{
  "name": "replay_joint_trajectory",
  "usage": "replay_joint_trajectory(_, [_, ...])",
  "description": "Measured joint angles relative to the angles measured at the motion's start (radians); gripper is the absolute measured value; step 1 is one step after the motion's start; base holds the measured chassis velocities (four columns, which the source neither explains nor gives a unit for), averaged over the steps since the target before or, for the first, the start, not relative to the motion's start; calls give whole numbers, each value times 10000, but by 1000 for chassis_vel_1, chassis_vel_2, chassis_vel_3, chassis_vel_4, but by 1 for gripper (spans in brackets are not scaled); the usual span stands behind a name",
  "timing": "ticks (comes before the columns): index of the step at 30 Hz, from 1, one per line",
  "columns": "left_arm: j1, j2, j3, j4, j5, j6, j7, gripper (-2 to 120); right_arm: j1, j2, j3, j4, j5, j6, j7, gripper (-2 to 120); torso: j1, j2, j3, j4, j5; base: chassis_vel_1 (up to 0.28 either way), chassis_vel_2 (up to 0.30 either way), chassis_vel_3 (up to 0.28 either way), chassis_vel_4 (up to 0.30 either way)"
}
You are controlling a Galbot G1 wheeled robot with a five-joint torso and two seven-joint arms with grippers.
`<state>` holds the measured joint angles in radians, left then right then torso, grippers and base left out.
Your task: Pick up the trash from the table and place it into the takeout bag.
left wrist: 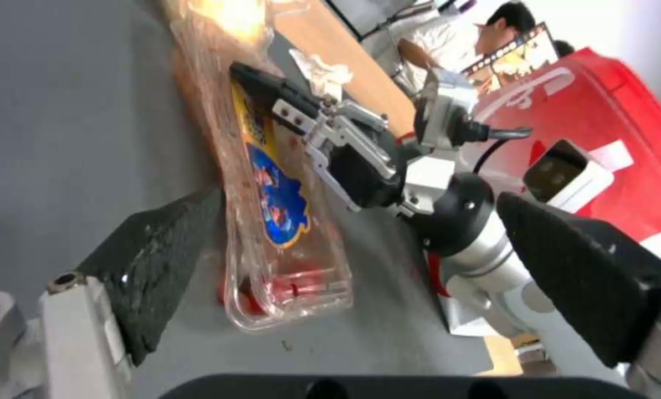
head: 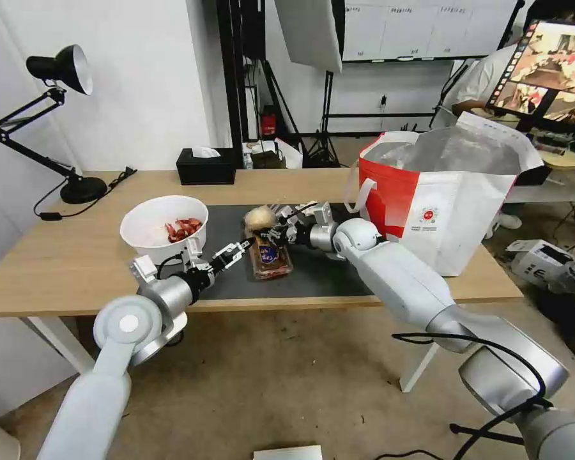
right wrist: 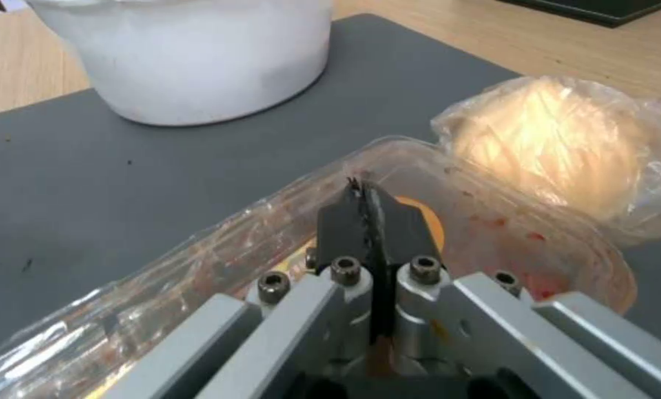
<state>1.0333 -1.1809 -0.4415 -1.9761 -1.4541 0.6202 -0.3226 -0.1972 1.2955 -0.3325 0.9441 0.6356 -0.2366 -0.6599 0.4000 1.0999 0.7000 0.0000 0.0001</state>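
On the table [head: 64, 268], a dark grey mat carries the trash. The clear plastic tray [head: 271, 257] [left wrist: 282, 221] with red scraps lies at the mat's middle. My right gripper [head: 273, 235] [right wrist: 365, 194] is shut over the label on the tray's top. A beige wrapped ball [head: 260, 218] [right wrist: 559, 149] rests against the tray's far end. My left gripper [head: 235, 250] [left wrist: 356, 205] hovers open just left of the tray's near end. The white bowl of red shells [head: 163, 225] [right wrist: 190, 55] stands left of it. A crumpled tissue [left wrist: 319, 66] lies beyond the tray. The red-and-white takeout bag [head: 441, 204] stands open at the right.
A black tissue box [head: 206, 166] sits at the table's back edge and a black desk lamp [head: 67, 128] at the back left. A white cardboard box [head: 538, 259] lies on the floor to the right of the table.
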Motion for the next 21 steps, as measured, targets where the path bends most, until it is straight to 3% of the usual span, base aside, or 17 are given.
replay_joint_trajectory(21, [-779, -278, 648, 961, -61, 406, -598, 100, -58, -29, 78, 96, 20, -96, 21, 0, 0, 0, 0, 0, 0, 0, 0, 0, 0])
